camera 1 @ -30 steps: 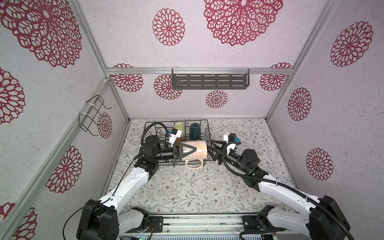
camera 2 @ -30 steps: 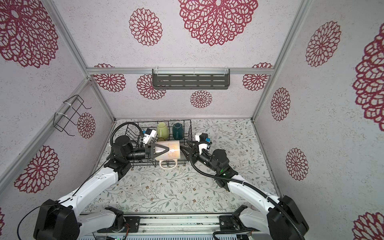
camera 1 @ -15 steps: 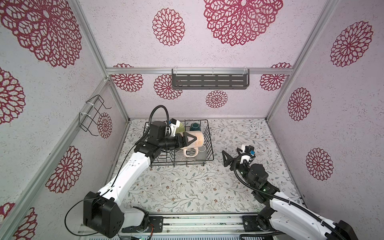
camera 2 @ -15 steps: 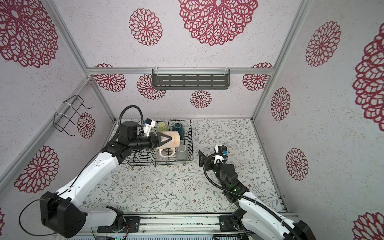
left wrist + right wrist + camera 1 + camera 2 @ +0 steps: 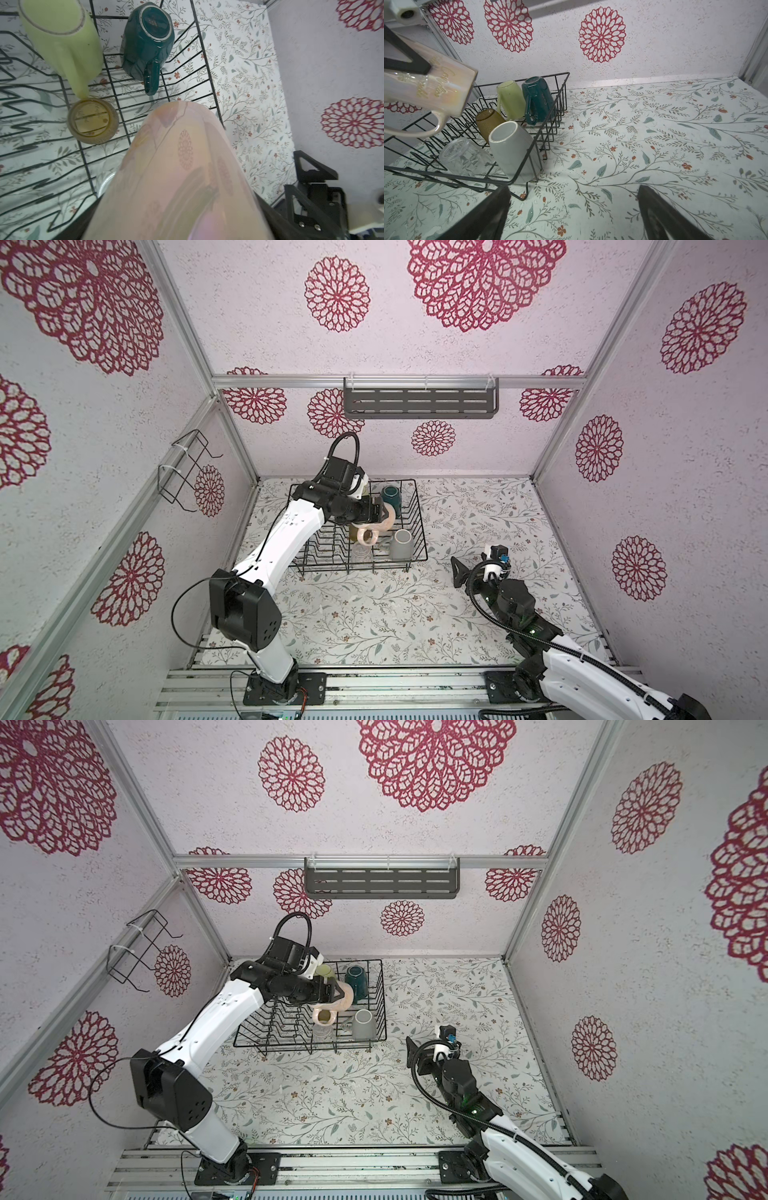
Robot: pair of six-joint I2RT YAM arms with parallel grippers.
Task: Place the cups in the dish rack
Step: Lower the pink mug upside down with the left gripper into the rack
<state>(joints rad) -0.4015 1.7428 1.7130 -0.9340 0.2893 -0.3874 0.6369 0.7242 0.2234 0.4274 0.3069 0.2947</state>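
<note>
**Holding the pink mug [image 5: 182, 166] above the dish rack [image 5: 421, 522]**

The left claw [image 5: 380, 512] is clamped across the mug's body, its fingers spread wide to span it. The mug lies on its side in the air with the handle hanging down. In both top views it hangs over the rack's right half, between the dark teal mug [image 5: 390, 495] at the back and the grey mug [image 5: 402, 545] in the front right corner. The right wrist view shows it clear of the wires.

Five cups stand in the rack, and all look to be mouth down. The pale yellow-green mug [image 5: 510, 99] is just beside the teal one at the back. The amber tumbler [image 5: 488, 122] stands in front of them. The clear glass [image 5: 465, 158] is just beside the grey mug along the front rim.

The right claw [image 5: 574, 190] is wide open and holds nothing. It sits low over the floral table cover [image 5: 374, 614], apart from the rack's front right corner and pointing toward it.
</note>
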